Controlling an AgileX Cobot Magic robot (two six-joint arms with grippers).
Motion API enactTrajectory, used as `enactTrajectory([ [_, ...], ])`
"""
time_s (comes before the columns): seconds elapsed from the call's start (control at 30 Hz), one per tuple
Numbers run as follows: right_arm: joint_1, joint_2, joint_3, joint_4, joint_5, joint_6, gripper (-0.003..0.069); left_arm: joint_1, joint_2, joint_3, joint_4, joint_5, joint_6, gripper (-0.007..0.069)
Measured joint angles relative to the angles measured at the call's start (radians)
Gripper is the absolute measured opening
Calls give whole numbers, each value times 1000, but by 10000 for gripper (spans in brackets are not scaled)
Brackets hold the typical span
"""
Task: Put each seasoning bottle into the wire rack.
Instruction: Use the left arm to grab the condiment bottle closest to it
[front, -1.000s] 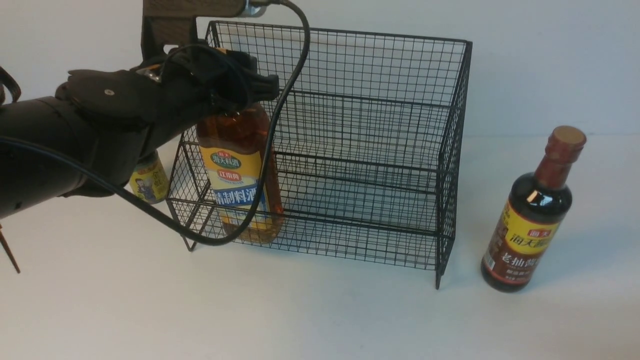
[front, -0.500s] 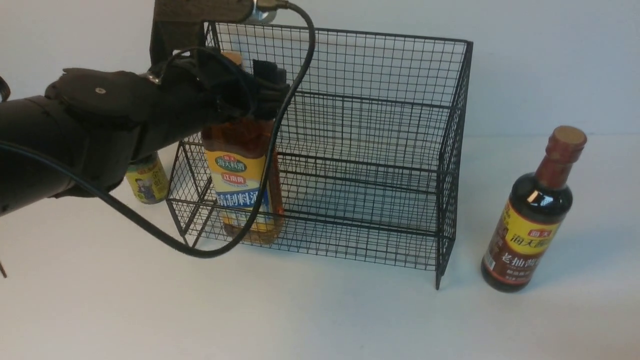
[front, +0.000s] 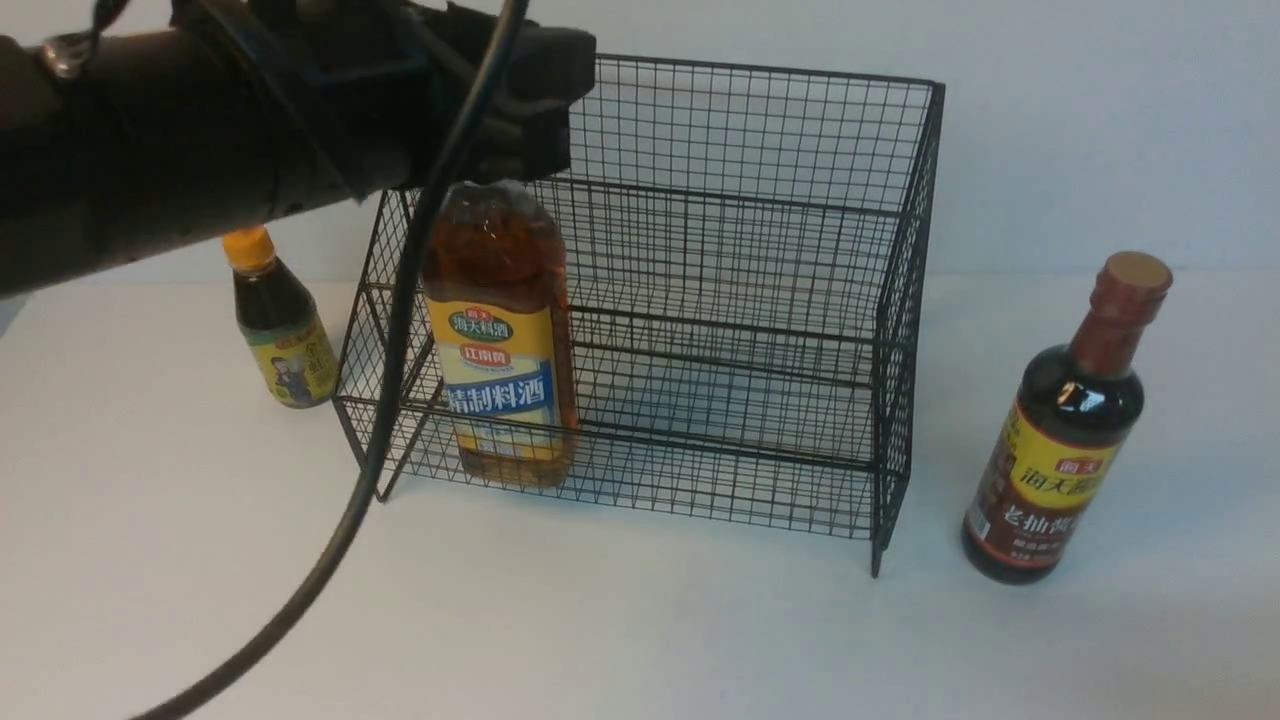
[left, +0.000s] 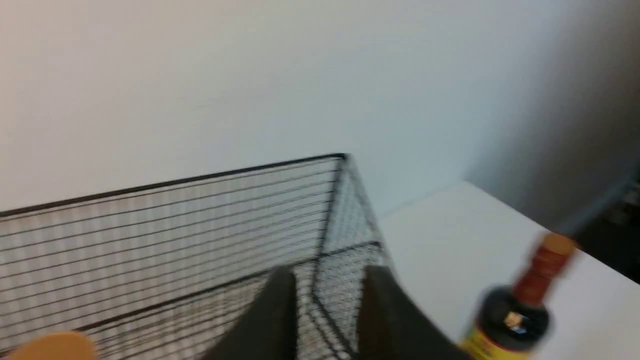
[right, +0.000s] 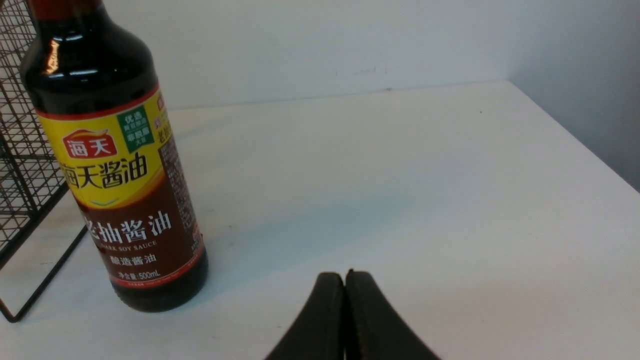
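White table (front: 640, 640) bears wire rack (front: 905, 300), squeeze bottle (front: 283, 335), dark bottle (front: 1060, 440).

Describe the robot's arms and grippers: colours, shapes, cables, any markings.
The left arm is a bulky matte-black cylinder; a thick black cable trails from it, and a small silver fitting shows near its top. The left gripper and right gripper each have two dark, smooth fingers tapering to rounded tips. No markings are visible. The right arm itself is out of view.

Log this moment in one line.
amber bottle: in rack, upright | squeeze bottle: out, left of rack | dark bottle: out, right of rack | left pincer: open, empty | right pincer: shut, empty
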Motion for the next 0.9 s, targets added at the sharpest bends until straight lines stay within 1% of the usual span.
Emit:
enactTrajectory([
  [0.07,0,0,0,0,0,0,-13,0,-23,0,45,74,-7,27],
  [0.1,0,0,0,0,0,0,-13,0,-33,0,75,103,-16,12],
  [0.13,0,0,0,0,0,0,-13,0,-42,0,115,134,-33,1],
  [0.17,0,0,0,0,0,0,-13,0,-44,0,129,139,-41,0],
  [0.2,0,0,0,0,0,0,-13,0,-53,0,190,186,-81,-5],
  [0.27,0,0,0,0,0,0,-13,0,-58,0,260,218,-132,-5],
  [0.3,0,0,0,0,0,0,-13,0,-61,0,310,241,-171,-5],
  [0.33,0,0,0,0,0,0,-13,0,-63,0,387,275,-238,-5],
  [0.37,0,0,0,0,0,0,-13,0,-65,0,422,292,-271,-5],
  [0.4,0,0,0,0,0,0,-13,0,-65,0,483,320,-331,-5],
  [0.43,0,0,0,0,0,0,-13,0,-65,0,509,332,-356,-5],
  [0.47,0,0,0,0,0,0,-13,0,-65,0,600,378,-448,-5],
  [0.53,0,0,0,0,0,0,-13,0,-65,0,723,441,-575,-5],
  [0.6,0,0,0,0,0,0,-13,0,-66,1,806,473,-660,-5],
  [0.67,0,0,0,0,0,0,-13,0,-75,8,876,480,-731,-5],
  [0.73,0,0,0,0,0,0,-13,0,-102,30,915,465,-776,-5],
  [0.87,0,0,0,0,0,0,-13,0,-256,173,978,331,-873,-5],
  [0.9,0,0,0,0,0,0,-13,0,-264,173,981,331,-878,-5],
])
